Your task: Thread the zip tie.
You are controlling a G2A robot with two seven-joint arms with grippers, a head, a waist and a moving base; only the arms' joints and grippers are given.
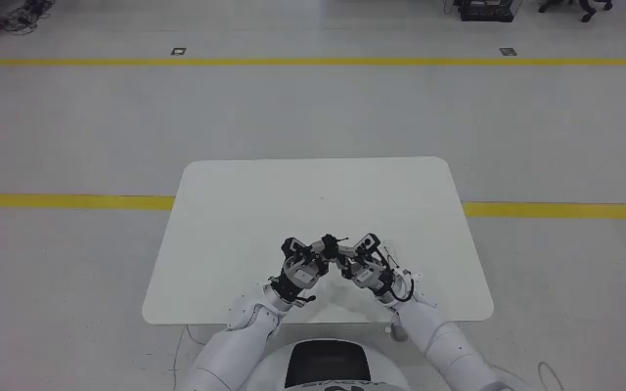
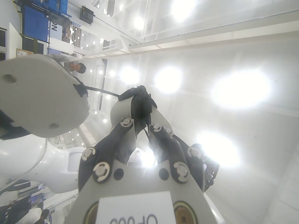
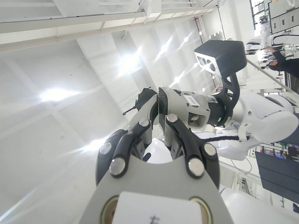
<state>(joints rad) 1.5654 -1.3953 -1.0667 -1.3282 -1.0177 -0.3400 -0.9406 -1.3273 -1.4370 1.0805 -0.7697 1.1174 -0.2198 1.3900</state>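
Above the one white desk (image 1: 313,191), the left gripper (image 2: 140,97) and right gripper (image 3: 155,99) meet tip to tip, both pairs of fingers pinched narrow on the single black zip tie (image 2: 102,91) stretched between them.

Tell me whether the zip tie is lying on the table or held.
Held: the zip tie spans between the left gripper and the right gripper, both above the table.

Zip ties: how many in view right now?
1. The thin black plastic zip tie is pinched in the left gripper over the white table, with its tail pointing toward the right gripper. More may be hidden.
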